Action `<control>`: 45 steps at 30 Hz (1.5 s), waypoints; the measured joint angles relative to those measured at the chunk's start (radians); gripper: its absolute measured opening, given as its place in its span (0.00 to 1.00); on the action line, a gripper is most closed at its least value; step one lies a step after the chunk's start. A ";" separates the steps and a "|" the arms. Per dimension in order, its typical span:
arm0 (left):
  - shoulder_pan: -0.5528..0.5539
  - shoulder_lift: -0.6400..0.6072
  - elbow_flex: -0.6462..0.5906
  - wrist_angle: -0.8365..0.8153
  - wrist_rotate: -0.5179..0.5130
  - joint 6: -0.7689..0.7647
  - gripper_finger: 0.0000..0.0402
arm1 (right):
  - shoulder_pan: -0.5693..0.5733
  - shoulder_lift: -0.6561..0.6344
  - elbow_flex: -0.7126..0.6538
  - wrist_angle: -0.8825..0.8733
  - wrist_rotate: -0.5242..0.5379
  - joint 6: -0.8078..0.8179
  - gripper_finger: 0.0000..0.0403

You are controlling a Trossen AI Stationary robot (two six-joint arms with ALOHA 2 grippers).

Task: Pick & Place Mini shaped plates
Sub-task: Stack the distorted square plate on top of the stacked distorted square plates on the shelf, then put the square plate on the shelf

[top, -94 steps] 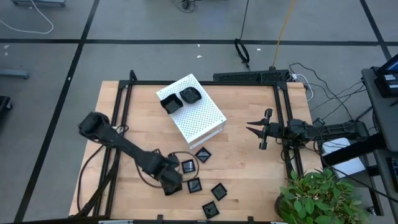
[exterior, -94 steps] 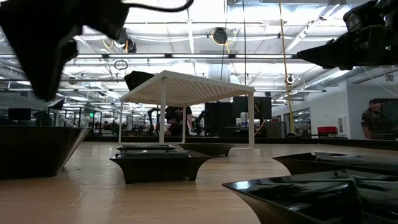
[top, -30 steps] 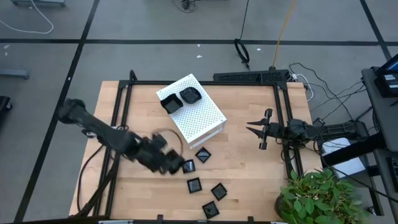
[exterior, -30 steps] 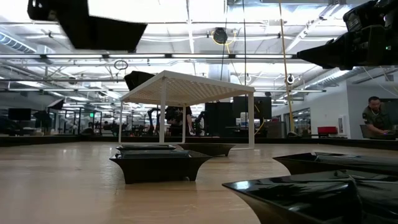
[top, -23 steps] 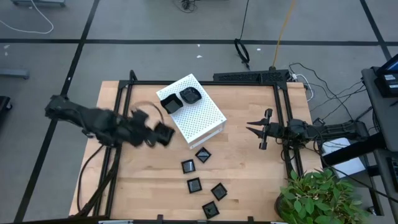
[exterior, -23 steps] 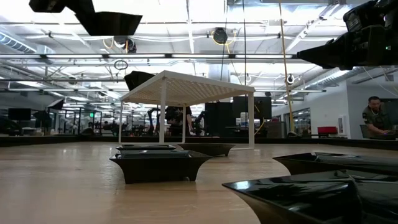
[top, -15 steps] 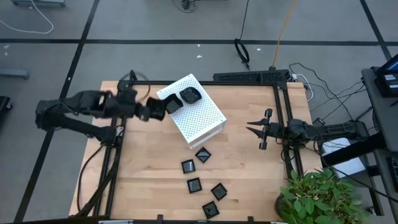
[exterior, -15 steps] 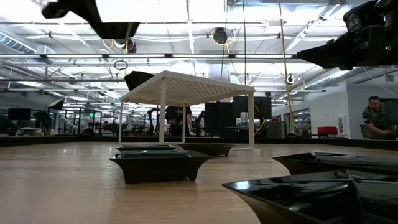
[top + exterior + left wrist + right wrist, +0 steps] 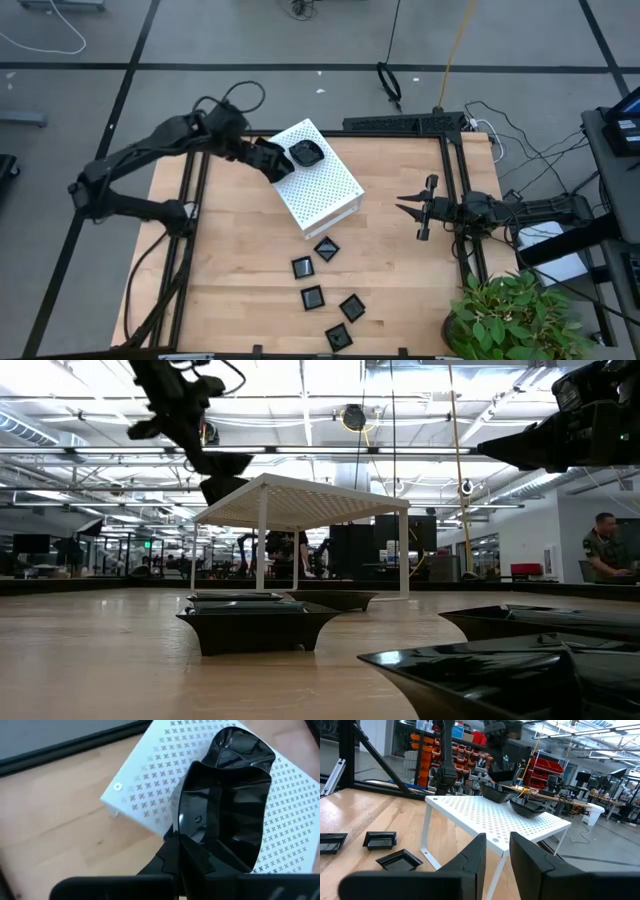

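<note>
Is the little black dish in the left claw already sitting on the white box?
Cannot tell. The left gripper grips the dish by its rim over the white box; contact underneath is hidden.

Left gripper [image 9: 268, 160] holds a plate [image 9: 274, 165] over the white box [image 9: 325, 185].

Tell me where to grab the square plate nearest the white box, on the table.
Take that square plate by its raised rim, one finger inside, one outside, coming straight down. It lies flat and low, turned diamond-wise, so a side approach gets little to bite. The edge facing away from the white box looks clearest. The left gripper already pinches its plate by the rim this way.
</note>
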State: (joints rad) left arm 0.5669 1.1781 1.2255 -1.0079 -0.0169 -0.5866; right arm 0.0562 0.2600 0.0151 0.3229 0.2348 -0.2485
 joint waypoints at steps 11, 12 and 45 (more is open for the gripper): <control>0.051 0.079 0.000 0.049 0.109 0.195 0.00 | 0.000 0.000 0.000 0.000 0.000 0.000 0.18; 0.051 0.079 0.000 0.050 0.112 0.201 0.00 | 0.000 0.000 0.000 0.000 0.000 0.000 0.18; -0.002 0.077 0.206 0.007 0.036 0.347 0.37 | 0.000 0.000 0.000 0.000 0.000 0.000 0.18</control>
State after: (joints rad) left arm 0.5652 1.2552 1.4318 -1.0012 0.0194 -0.2398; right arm 0.0563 0.2600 0.0147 0.3229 0.2348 -0.2484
